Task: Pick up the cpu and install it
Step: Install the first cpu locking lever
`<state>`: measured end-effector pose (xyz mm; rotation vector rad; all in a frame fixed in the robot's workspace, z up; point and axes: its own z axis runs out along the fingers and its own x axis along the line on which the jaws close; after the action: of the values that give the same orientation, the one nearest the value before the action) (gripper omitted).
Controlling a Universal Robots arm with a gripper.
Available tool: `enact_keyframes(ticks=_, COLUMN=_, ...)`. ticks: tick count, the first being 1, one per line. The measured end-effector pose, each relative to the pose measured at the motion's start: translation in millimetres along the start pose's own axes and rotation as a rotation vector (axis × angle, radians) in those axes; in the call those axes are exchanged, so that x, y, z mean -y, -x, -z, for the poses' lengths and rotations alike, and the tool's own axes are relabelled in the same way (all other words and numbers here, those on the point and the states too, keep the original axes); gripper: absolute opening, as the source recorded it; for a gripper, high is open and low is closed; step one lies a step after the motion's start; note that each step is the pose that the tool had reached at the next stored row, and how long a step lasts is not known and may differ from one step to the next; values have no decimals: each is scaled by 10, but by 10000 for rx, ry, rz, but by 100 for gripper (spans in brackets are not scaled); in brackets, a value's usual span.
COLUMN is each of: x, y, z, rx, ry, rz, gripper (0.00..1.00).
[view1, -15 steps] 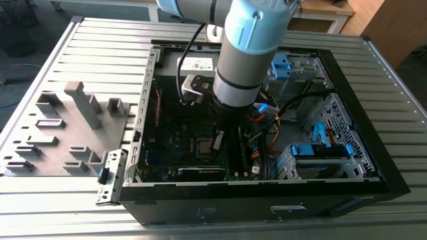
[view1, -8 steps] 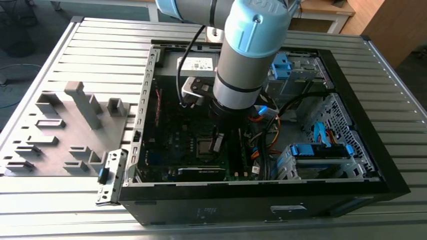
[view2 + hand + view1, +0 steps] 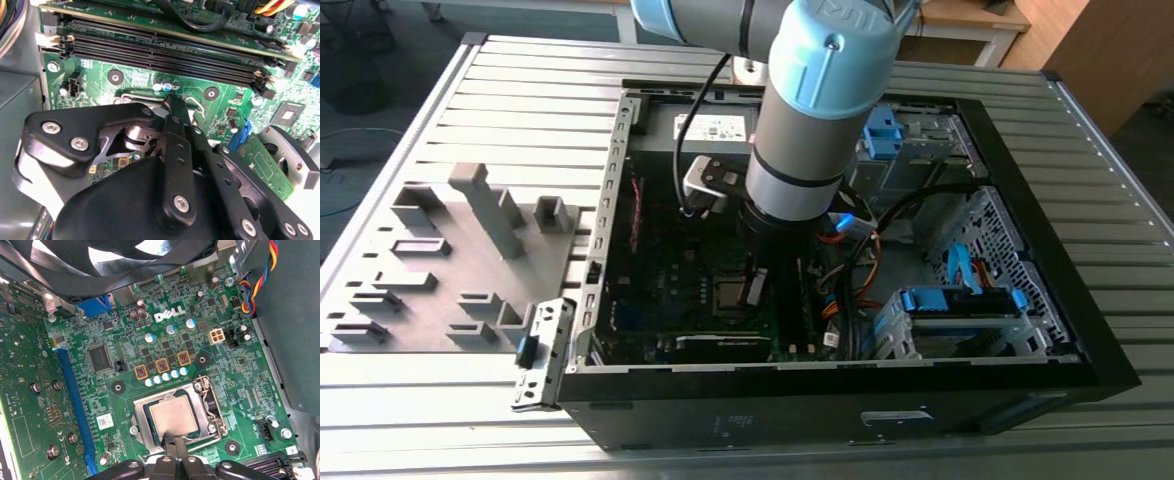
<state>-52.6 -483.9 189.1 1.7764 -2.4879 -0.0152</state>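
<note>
CPU sat flat in the motherboard socket frame. Gripper fingertips were pinched at its edge, but not gripping it. Install step, already in the socket; nothing to release.

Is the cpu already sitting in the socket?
Yes, in the first wrist view the cpu lies flat inside the socket frame, with the gripper at its edge.
</note>
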Motion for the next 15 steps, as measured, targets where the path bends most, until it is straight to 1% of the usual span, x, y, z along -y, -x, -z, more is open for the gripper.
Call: enact_keyframes(ticks=15, x=0, y=1, z=-1, rx=0, ry=-3, rz=-1, gripper=11)
